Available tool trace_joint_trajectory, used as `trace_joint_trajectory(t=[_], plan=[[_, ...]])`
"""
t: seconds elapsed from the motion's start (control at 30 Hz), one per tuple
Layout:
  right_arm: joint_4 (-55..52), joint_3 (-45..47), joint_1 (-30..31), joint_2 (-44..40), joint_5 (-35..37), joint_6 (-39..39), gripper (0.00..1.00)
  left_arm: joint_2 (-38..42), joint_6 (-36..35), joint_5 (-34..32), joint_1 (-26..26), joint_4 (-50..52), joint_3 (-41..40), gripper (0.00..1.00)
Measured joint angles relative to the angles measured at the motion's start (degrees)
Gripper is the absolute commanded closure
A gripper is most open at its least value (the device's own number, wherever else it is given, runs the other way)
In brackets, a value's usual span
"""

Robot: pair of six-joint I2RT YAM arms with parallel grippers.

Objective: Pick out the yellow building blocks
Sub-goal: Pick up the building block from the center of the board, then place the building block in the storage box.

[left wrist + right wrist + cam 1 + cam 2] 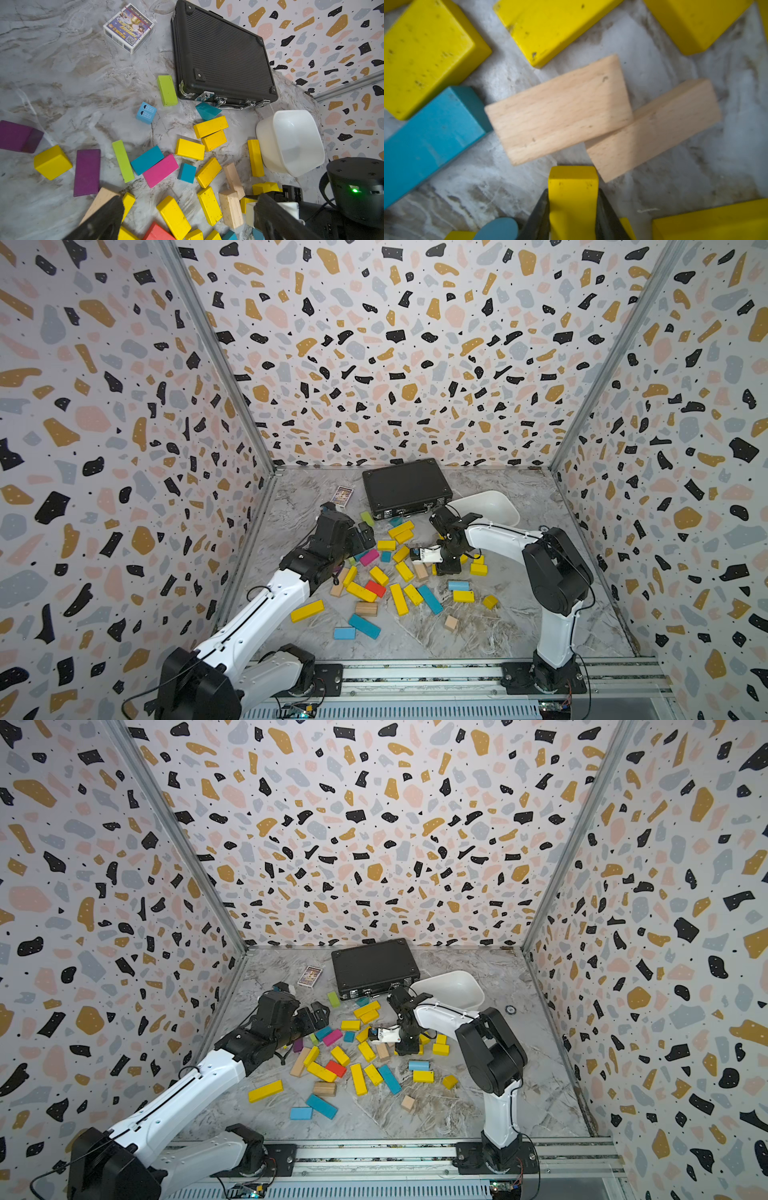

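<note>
A black case lies between a card box and white bowl.

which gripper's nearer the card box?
Left. The left gripper is close to the card box; the right gripper, closed on a yellow block, is farther off to the robot's right.

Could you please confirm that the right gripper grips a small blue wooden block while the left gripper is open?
Not quite: the right gripper grips a small yellow wooden block, not a blue one, as the right wrist view shows. The left gripper is indeed open.
</note>
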State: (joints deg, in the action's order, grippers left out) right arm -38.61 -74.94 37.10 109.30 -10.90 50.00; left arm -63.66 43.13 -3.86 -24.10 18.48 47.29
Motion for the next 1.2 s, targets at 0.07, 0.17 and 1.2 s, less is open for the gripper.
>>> trace_joint_trajectory(t=[0.07,0.17,1.2], plan=[[0.13,-0.13,-0.33,-2.47,-0.26,-1.77,1.00,-0.79,-0.13,-0.11,0.00,-0.39,0.00,0.00],[1.97,0.07,-0.98,-9.81,0.11,-8.76,1.00,-1.99,-0.42,-0.13,0.07,-0.79,0.07,0.00],[-4.04,-25.94,-13.84,14.73,15.80,-62.05,0.62,-5.33,-1.36,-0.96,2.32,-0.90,0.52,0.00]])
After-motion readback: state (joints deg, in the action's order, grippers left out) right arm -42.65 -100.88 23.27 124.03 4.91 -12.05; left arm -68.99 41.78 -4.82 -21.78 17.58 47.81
